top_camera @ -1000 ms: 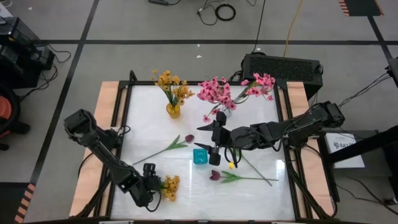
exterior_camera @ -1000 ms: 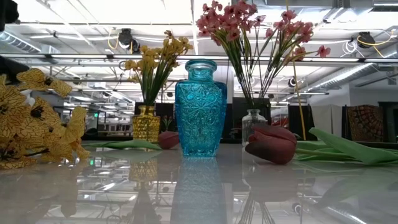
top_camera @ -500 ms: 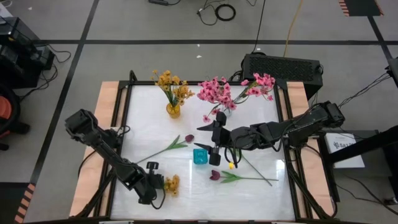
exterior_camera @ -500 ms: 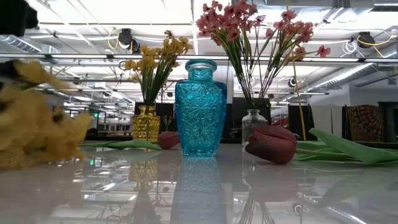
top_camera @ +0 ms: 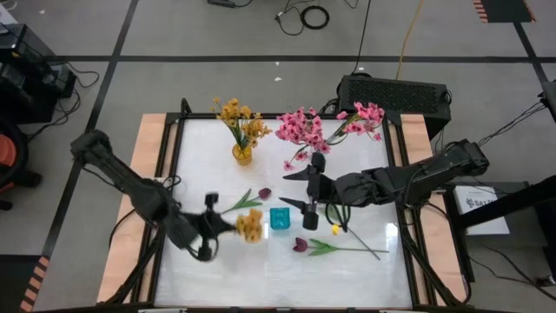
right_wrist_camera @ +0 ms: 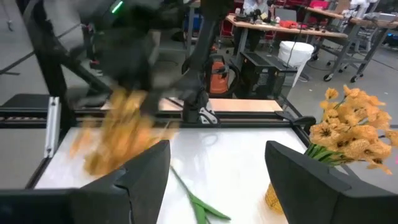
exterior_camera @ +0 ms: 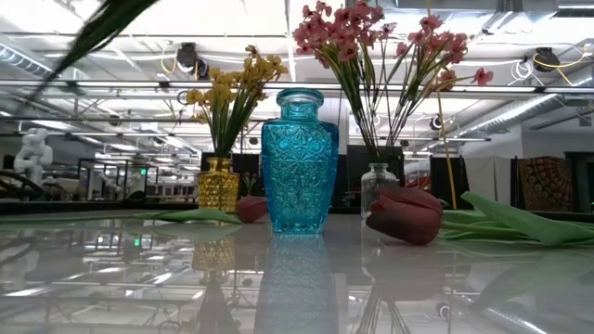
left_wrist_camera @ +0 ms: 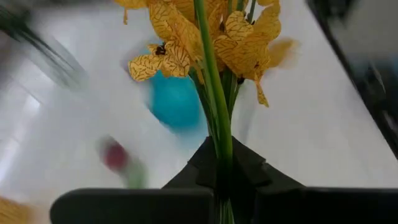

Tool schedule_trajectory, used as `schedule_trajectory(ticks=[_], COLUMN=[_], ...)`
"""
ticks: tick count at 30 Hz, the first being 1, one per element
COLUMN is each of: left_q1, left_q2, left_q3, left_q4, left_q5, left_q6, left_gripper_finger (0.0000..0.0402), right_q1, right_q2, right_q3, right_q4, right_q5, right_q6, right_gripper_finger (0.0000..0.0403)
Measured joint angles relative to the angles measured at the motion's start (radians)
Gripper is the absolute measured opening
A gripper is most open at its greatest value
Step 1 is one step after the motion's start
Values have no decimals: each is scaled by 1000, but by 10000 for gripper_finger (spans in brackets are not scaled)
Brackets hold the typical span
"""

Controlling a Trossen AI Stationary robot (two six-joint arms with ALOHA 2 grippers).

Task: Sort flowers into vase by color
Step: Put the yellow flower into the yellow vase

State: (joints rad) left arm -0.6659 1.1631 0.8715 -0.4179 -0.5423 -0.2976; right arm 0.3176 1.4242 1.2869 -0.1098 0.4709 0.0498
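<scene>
1. Overall, the table's [top_camera: 187, 269] left and near portions lay bare.
2. The left gripper [top_camera: 219, 226] was clenched on a yellow sprig [top_camera: 249, 224], just left of the blue vase [top_camera: 280, 218].
3. The right gripper [top_camera: 309, 187] hovered with fingers spread, holding nothing.
4. Count: three vases; two maroon buds [top_camera: 264, 193] lying flat.
</scene>
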Motion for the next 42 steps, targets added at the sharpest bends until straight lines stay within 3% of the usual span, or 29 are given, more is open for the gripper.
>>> schedule_trajectory(ticks=[7, 11, 14, 22, 26, 36, 42], left_q1=[121, 220, 310, 567, 632, 647, 711], left_q2=[-145, -171, -173, -173, -173, -198, -196], left_q3=[1, 1, 1, -15, -76, -376, -483], left_q4=[350, 567, 739, 978, 1048, 1507, 1576], left_q5=[-177, -182, -113, 70, 138, 67, 57], left_q6=[354, 550, 632, 645, 597, 653, 642], left_gripper_finger=[17, 16, 16, 16, 16, 15, 15], right_q1=[20, 20, 20, 20, 20, 20, 14], right_q2=[-36, -37, -37, -37, -37, -37, -37], right_q3=[0, 0, 0, 0, 0, 0, 0], right_q4=[-50, -53, -54, -82, -96, -106, -102], right_q5=[2, 3, 3, 5, 5, 5, 5], right_q6=[14, 16, 12, 6, 6, 1, -10], right_gripper_finger=[256, 256, 256, 256, 256, 256, 256])
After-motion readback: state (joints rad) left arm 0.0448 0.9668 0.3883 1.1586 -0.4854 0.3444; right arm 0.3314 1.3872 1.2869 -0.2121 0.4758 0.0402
